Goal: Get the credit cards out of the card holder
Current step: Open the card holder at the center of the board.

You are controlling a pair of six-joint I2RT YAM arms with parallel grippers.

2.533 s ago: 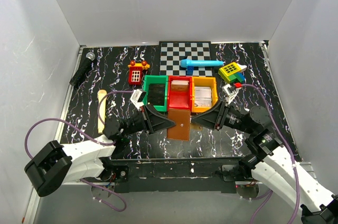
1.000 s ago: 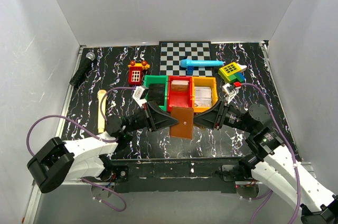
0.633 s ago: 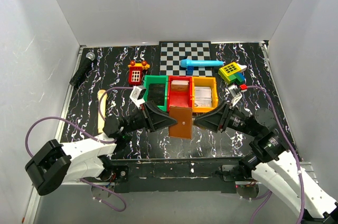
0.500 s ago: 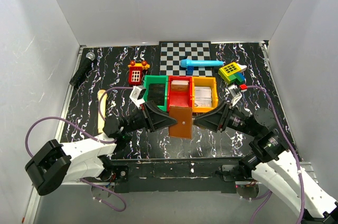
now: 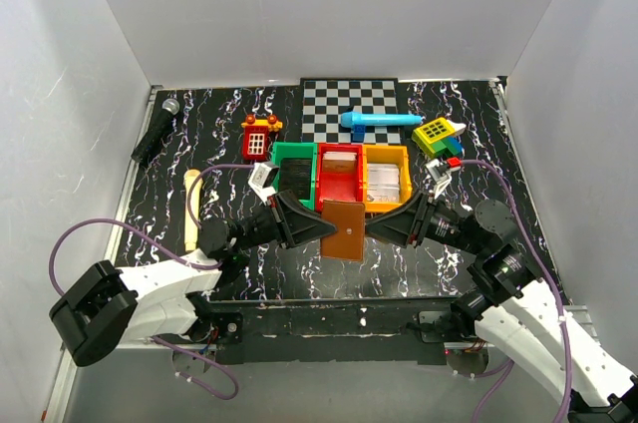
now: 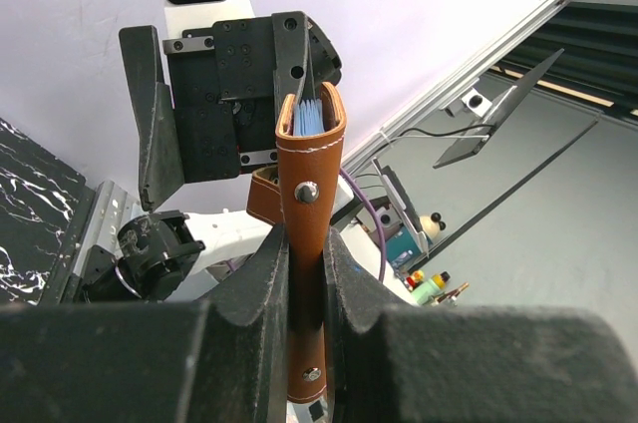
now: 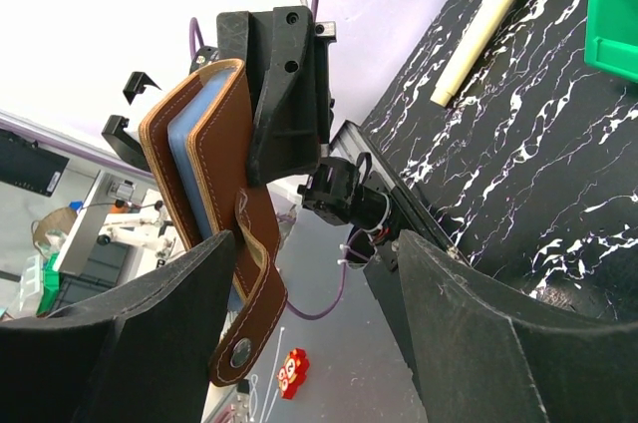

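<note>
Tilted now rather than square-on as it was a couple of seconds back, the card holder (image 5: 343,231) hangs in the air just in front of the red bin (image 5: 340,180), its top corner overlapping that bin's near wall in the overhead view. The left gripper (image 5: 324,229) has it from the left, and the right gripper (image 5: 370,230) points at its other edge. From above the holder is only a plain brown slab, and neither grip can be read. The left wrist camera looks at it edge-on: both fingers (image 6: 261,288) are pressed against its brown sides, pale blue inner leaves show at the top of the fold, and two metal studs sit on the spine. The right wrist camera shows its own fingers (image 7: 469,343) spread wide and not clamping anything. In that view the holder stands slightly ajar beyond them, with blue panels inside and a strap with a snap dangling over the left-hand finger. That view also catches a cream microphone (image 7: 488,24) lying on the black marbled table (image 7: 558,174) beside a green bin (image 7: 613,24).
</note>
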